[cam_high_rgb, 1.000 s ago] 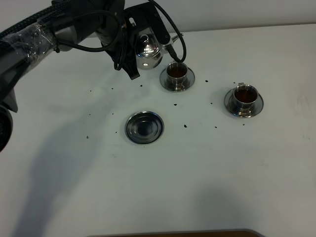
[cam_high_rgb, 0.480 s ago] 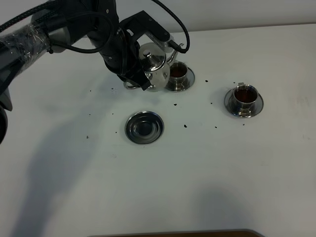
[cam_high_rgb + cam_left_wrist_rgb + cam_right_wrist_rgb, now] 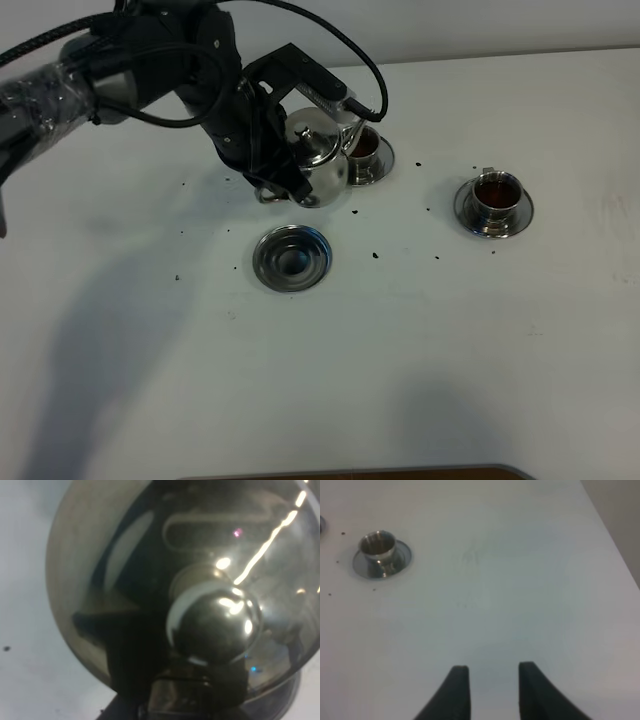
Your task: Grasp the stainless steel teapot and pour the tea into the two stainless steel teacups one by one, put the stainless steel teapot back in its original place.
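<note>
We saw the left gripper (image 3: 290,165) clamped on the stainless steel teapot (image 3: 320,165) from the handle side, the pot roughly upright near the far-left part of the white counter (image 3: 450,340). It was lifted clear of the counter. Its thin spout pointed toward the nearer of the two stainless steel teacups (image 3: 363,146), and the pot body partly hid that cup and its saucer. The cup held dark tea. The second teacup (image 3: 497,195) sat on its own saucer well apart to the right, also with dark tea in it.

The empty round saucer (image 3: 291,257), the original place, lay on the counter just in front of the teapot, bare, nothing on it. Small dark specks (image 3: 375,255) were scattered over the counter around the saucers.

In the left wrist view the teapot's domed lid (image 3: 150,580) and shiny knob (image 3: 215,622) filled the frame; the left fingers showed dark at the bottom edge.

The right gripper (image 3: 490,690) hung over bare counter, its fingers (image 3: 457,692) parted with nothing between them, a teacup (image 3: 378,550) far off.
</note>
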Robot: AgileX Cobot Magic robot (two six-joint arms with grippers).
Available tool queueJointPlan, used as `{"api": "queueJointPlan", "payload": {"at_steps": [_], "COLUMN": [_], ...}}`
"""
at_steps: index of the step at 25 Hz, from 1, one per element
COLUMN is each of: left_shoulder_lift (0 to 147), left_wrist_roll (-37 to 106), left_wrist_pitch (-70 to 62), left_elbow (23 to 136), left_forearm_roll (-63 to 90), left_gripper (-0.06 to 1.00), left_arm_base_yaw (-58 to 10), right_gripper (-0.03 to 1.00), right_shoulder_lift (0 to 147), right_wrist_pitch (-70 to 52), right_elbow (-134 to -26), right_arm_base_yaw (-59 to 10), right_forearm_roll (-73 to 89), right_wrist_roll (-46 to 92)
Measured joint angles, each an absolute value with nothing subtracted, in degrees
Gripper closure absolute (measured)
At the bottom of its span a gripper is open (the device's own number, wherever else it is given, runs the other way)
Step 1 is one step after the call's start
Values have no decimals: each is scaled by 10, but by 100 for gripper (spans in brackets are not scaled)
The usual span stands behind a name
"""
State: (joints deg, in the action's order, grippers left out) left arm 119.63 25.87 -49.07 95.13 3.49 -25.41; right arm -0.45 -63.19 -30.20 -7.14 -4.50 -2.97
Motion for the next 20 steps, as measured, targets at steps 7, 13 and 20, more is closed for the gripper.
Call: {"api": "queueJointPlan", "payload": {"at_steps": [7,13,20], "left_shoulder_lift": [1117,1090,1090], "left_wrist_roll": [232,231,230], "left_wrist_pitch": [-392,-361,-368], "left_elbow": [807,753,750], "left_forearm_roll": [50,81,116], "left_gripper": [69,69,69], "left_arm_base_yaw": [-256,-257,-258], "right_gripper": [72,72,72], "right_shoulder_lift": [-4,-4,-4], "right_wrist_pitch": [-632,-632,-632], "right_elbow": [-302,-302,-302], "right_arm_base_yaw": [-71,-71,-71], "right_forearm_roll": [-45,-45,-45], "right_wrist_roll": [-30,-30,-30]}}
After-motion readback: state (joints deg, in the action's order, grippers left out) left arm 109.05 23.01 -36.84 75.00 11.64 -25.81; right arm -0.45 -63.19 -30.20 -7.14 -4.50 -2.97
